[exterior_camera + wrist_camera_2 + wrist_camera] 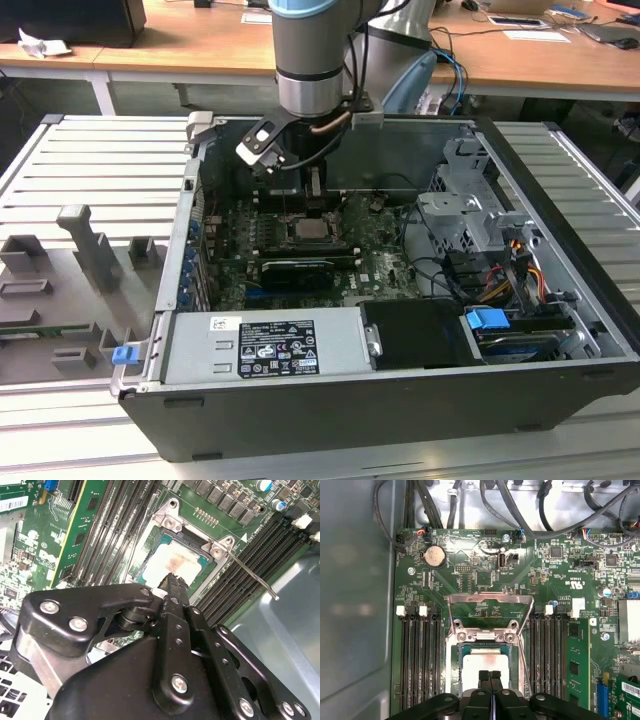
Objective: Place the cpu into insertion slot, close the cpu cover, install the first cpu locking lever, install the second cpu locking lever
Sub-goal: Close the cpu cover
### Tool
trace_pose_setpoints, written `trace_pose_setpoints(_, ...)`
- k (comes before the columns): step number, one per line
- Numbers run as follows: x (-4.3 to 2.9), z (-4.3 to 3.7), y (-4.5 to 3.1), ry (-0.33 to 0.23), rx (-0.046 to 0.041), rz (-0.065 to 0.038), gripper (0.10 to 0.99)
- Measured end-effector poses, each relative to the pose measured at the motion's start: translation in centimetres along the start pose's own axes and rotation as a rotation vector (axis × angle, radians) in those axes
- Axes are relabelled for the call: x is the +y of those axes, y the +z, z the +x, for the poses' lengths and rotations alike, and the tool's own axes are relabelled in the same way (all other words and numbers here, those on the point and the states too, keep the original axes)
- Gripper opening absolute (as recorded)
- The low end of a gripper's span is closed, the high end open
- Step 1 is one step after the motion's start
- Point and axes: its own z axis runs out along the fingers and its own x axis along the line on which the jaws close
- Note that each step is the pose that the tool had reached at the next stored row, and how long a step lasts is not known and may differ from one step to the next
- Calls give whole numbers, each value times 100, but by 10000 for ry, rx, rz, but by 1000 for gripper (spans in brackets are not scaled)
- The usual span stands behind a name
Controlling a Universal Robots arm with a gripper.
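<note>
The cpu (485, 664), a pale silvery square with a brownish smear, lies flat inside the insertion slot (456, 661) on the green motherboard. It also appears under the fingertips in the second wrist view (176, 561). The cpu cover (490, 598), a thin metal frame, is swung up and open at the exterior view's right of the socket. One thin wire locking lever (250, 574) sticks out, unlatched, beside the socket. My gripper (491, 676) hangs just above the cpu's near edge, fingers shut together with nothing between them. In the exterior view the gripper (315, 192) sits inside the open case over the socket (308, 231).
Long black memory slots (420, 660) flank the socket on both sides. A black card (295, 270) lies in front of it, a power supply (270, 345) at the case front, a drive cage (465, 205) and cables (500, 270) at the exterior view's right. A grey fixture plate (70, 280) lies outside, left.
</note>
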Motion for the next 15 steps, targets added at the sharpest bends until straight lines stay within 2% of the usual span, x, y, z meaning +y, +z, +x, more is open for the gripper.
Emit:
trace_pose_setpoints(4,4,-1,-49,0,0,0,106)
trace_pose_setpoints(7,6,-1,-54,-1,2,-1,106)
trace_pose_setpoints(10,61,-1,-51,-1,0,1,106)
trace_pose_setpoints(12,63,-1,-56,-1,-1,1,106)
trace_pose_setpoints(15,70,-3,-157,0,1,0,106)
